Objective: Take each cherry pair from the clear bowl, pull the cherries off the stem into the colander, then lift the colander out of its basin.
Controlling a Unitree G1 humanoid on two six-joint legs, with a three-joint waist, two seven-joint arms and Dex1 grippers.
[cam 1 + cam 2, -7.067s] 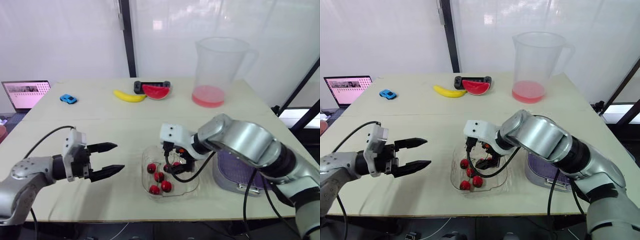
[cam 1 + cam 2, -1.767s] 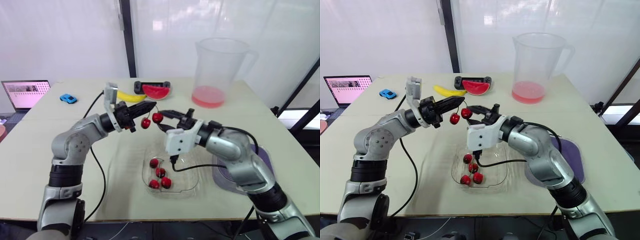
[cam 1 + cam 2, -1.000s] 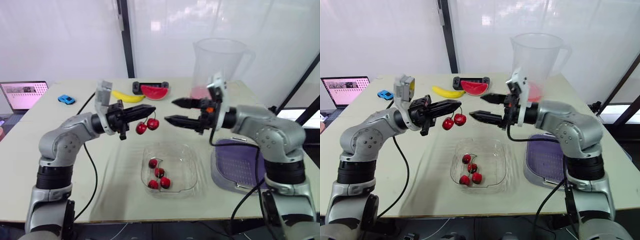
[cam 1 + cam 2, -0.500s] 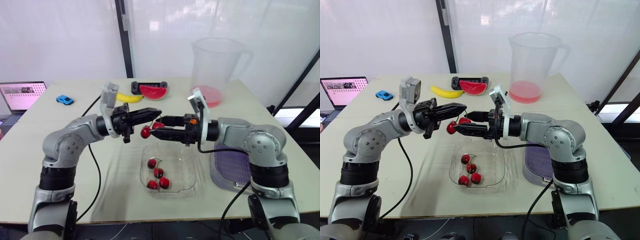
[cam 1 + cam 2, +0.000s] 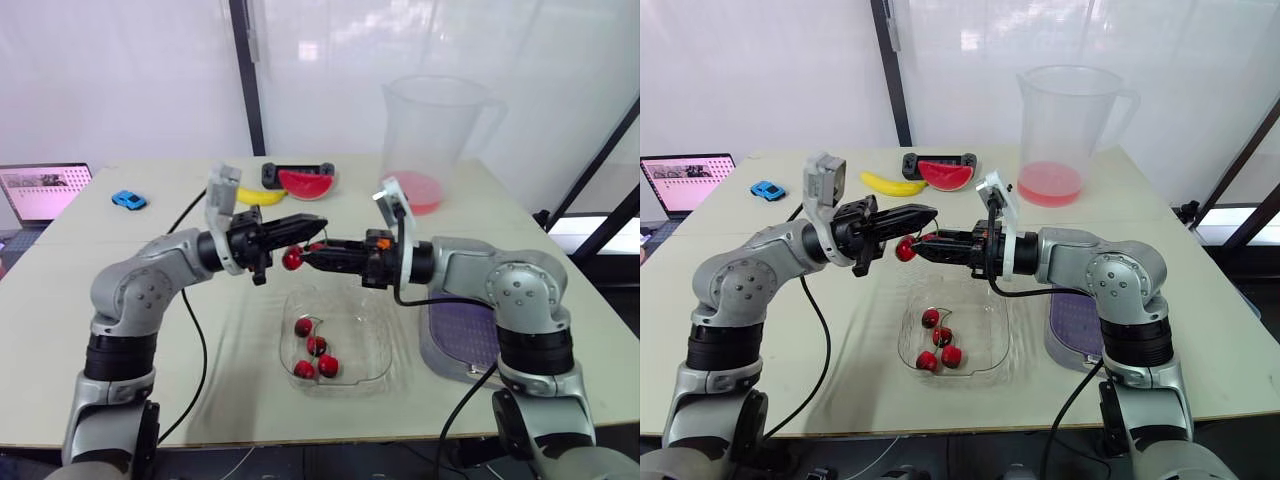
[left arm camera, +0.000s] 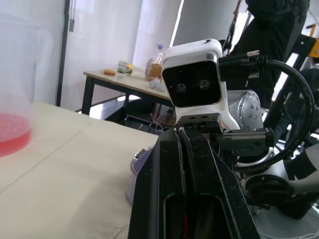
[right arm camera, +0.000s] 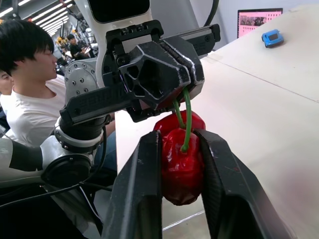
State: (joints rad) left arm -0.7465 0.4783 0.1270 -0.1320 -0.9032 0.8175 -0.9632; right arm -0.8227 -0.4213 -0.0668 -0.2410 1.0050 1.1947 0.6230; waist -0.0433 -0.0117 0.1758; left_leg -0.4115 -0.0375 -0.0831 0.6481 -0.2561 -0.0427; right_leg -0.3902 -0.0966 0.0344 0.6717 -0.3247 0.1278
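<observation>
**Both pincers on one cherry pair, above the bowl**

We see the glossy red cherry pair (image 7: 182, 164) held in the air above the far rim of the clear plastic bowl (image 5: 378, 305), between the two arms. The left gripper (image 5: 318, 222) has its black fingers pressed together on the thin green stem (image 7: 185, 124), with no gap showing between them. The right gripper (image 5: 310, 255) is narrowed to about one fruit's width and clamps a single cherry of the pair between its pads. The second cherry sits just behind that one, touching it. More loose red cherries (image 5: 316, 346) lie in the bowl. The purple perforated colander (image 5: 468, 325) sits in its grey basin (image 5: 445, 363) just beside the bowl, on the robot's right.

We judge the fruit to be light, soft and smooth-skinned, so a hard squeeze would bruise it and a weak one would let it slip. The stem looks thin and springy. We think the best hold is low on the stem, near the fruit, with the pull running straight along it. We reckon the freed cherry should travel from above the bowl to above the colander before it is let go
</observation>
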